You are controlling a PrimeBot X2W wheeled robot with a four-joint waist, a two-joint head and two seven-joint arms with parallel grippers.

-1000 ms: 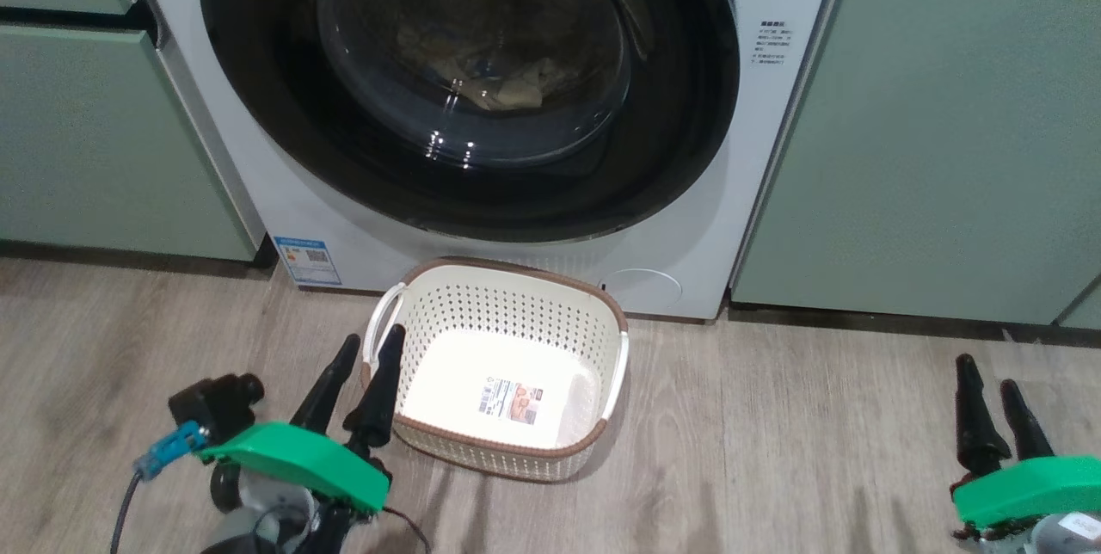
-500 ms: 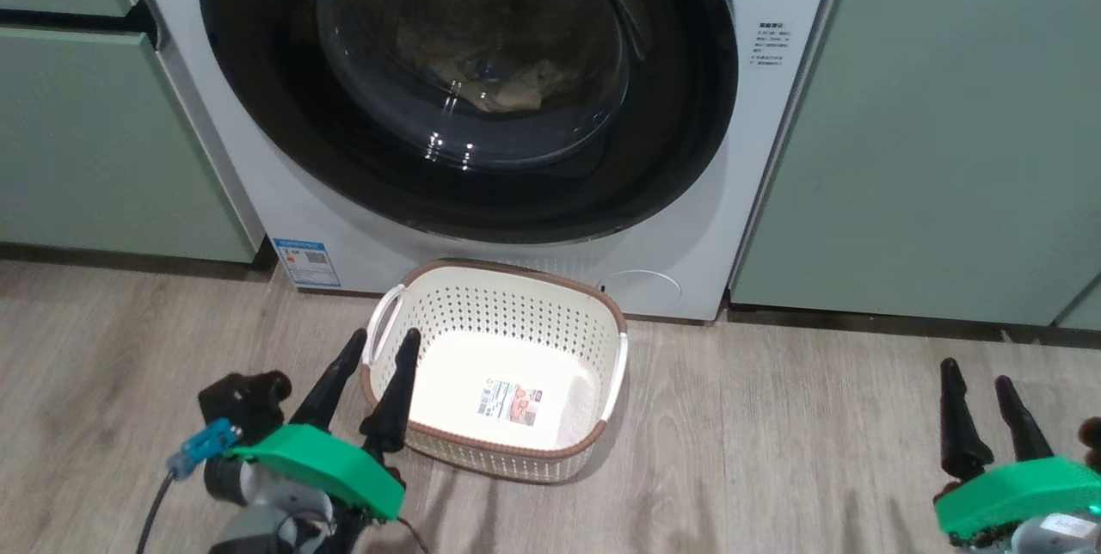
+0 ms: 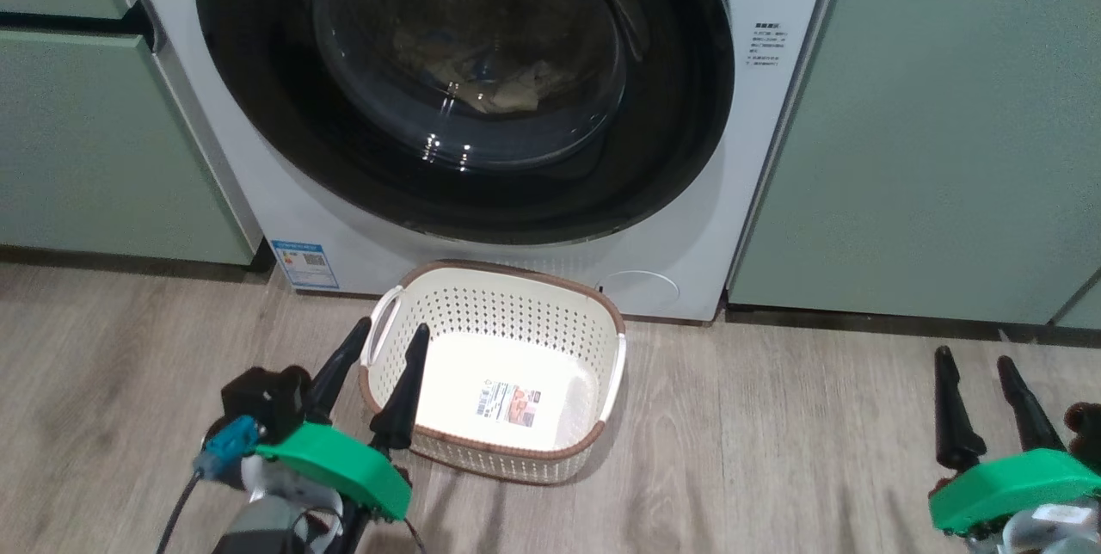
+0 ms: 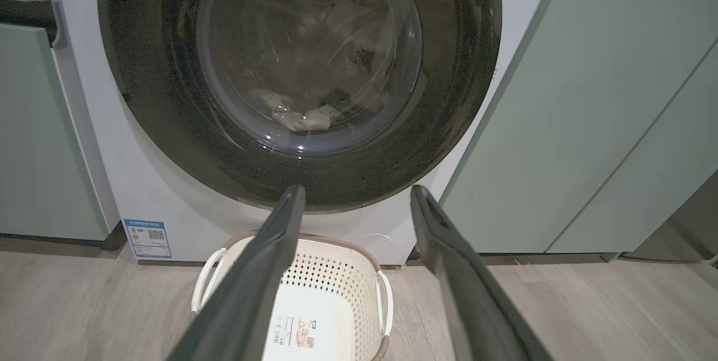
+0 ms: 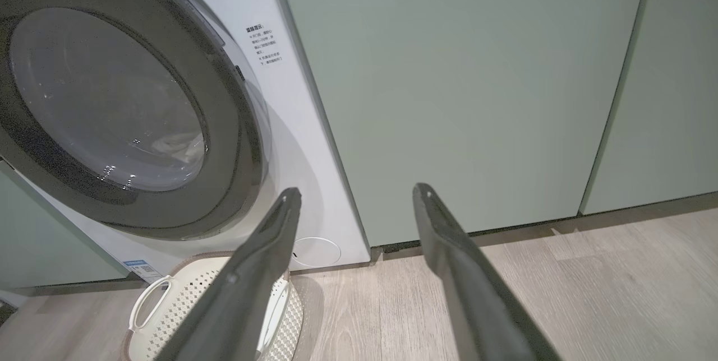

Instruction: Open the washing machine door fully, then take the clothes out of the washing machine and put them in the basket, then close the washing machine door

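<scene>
Shut washing machine door (image 3: 464, 89) faces the room. Before it, basket (image 3: 516, 309) with handled ends running roughly along the washing machine (image 3: 761, 158) front. Spread wide and empty: left gripper (image 3: 391, 326), right gripper (image 3: 974, 355).

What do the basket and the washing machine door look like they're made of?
The basket: likely moulded plastic, matte cream, with regular rows of holes. The washing machine door: glossy black rim, probably plastic, showing reflections; clear bulging centre, seemingly glass, with bright glints.
</scene>
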